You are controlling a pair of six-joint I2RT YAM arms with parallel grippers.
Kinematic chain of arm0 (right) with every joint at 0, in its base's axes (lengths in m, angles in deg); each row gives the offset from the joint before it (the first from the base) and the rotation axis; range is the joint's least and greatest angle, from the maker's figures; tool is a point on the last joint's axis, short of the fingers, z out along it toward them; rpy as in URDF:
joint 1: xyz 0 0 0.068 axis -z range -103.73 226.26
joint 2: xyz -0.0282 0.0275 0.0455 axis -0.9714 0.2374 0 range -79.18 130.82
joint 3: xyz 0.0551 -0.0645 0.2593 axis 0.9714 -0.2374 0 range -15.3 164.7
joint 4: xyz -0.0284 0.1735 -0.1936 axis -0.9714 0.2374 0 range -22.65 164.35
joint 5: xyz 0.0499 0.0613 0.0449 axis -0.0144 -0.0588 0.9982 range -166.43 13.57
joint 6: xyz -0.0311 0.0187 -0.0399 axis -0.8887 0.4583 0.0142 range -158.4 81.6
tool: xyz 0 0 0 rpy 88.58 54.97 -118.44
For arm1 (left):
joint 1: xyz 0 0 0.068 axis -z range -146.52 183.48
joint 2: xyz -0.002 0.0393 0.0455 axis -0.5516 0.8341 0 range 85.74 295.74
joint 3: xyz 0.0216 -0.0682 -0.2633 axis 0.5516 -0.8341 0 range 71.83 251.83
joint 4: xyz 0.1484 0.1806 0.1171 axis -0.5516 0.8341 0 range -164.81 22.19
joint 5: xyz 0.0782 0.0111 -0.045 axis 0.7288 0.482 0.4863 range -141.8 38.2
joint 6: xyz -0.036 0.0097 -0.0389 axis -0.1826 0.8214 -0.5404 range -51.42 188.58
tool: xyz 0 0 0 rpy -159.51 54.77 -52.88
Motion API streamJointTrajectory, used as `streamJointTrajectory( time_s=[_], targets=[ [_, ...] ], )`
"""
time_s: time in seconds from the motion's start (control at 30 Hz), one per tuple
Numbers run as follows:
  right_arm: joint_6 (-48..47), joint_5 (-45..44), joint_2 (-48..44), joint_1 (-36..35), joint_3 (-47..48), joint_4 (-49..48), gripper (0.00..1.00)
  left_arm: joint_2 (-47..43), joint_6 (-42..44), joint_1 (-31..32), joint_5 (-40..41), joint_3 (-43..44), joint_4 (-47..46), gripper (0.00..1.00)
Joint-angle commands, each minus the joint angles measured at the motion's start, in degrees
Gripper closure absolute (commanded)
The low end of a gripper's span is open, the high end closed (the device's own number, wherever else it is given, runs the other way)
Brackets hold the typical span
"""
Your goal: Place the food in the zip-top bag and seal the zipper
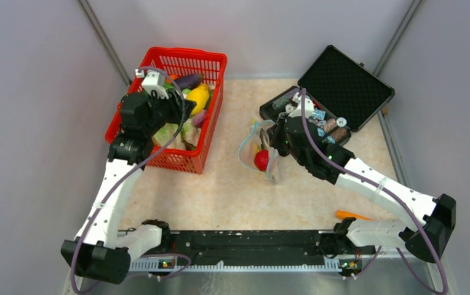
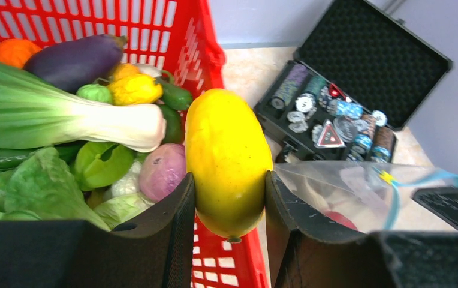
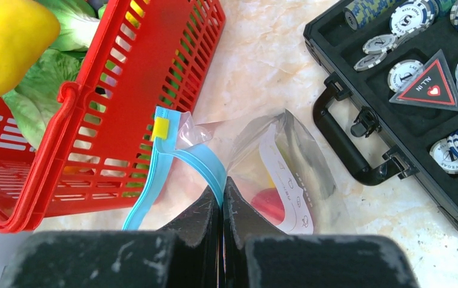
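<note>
My left gripper point(image 2: 229, 186) is shut on a yellow toy fruit point(image 2: 228, 157), held above the right wall of the red basket point(image 1: 211, 123); the same yellow fruit point(image 1: 199, 97) shows from above. The remaining food point(image 2: 65, 120) lies in the basket: eggplant, bok choy, lettuce, an onion and small yellow and green pieces. The clear zip-top bag point(image 3: 286, 174) stands on the table with a red round piece point(image 1: 261, 160) inside. My right gripper point(image 3: 222, 193) is shut on the bag's light-blue zipper point(image 3: 199, 162) at the mouth edge, holding it up.
An open black case point(image 1: 343, 86) of poker chips lies right behind the bag, its handle point(image 3: 340, 144) close to the bag. An orange stick point(image 1: 352, 216) lies by the right arm's base. Grey walls enclose the table on both sides.
</note>
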Motion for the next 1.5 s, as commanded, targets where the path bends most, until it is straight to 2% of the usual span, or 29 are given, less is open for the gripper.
streamJointTrajectory(
  time_s=[0.0,0.13,0.53,0.67,0.83,0.97,1.13,1.27,1.47],
  targets=[
    [-0.01,-0.81,0.15,0.3,0.26,-4.01,1.0,-3.62,0.52,-0.29,-7.78,2.11,1.15,0.9],
    [-0.03,-0.67,0.72,0.3,0.61,-4.6,1.0,-4.85,0.92,-0.24,-18.28,1.71,0.42,0.9],
    [-0.15,-0.47,1.79,0.32,1.62,-4.67,1.0,-7.83,-0.16,0.65,-38.28,-0.61,0.59,0.89],
    [0.49,-0.27,2.1,0.28,1.59,-4.8,1.0,-6.37,1.48,3.63,-44.51,-0.65,3.57,0.89],
    [0.55,0.32,2.66,0.31,2.29,-4.34,1.0,-4.24,7.19,13.42,-36.86,0.64,9.24,0.87],
    [0.62,0.06,2.34,0.32,2.25,-4.36,1.0,-1.74,7.0,15.29,-33.66,1.44,10.57,0.89],
    [1.03,-0.12,2.08,0.24,1.67,-4.59,1.0,1.42,8.81,17.57,-25.44,3.42,14.32,0.92],
    [1.26,0.03,2.4,0.3,1.8,-4.62,1.0,2.79,4.35,19.43,-20.64,2.81,10.66,0.92],
    [1.55,0.07,2.66,0.32,1.85,-5.13,1.0,5.65,-3.38,24.51,-7.99,2.49,5.75,0.92]
  ],
)
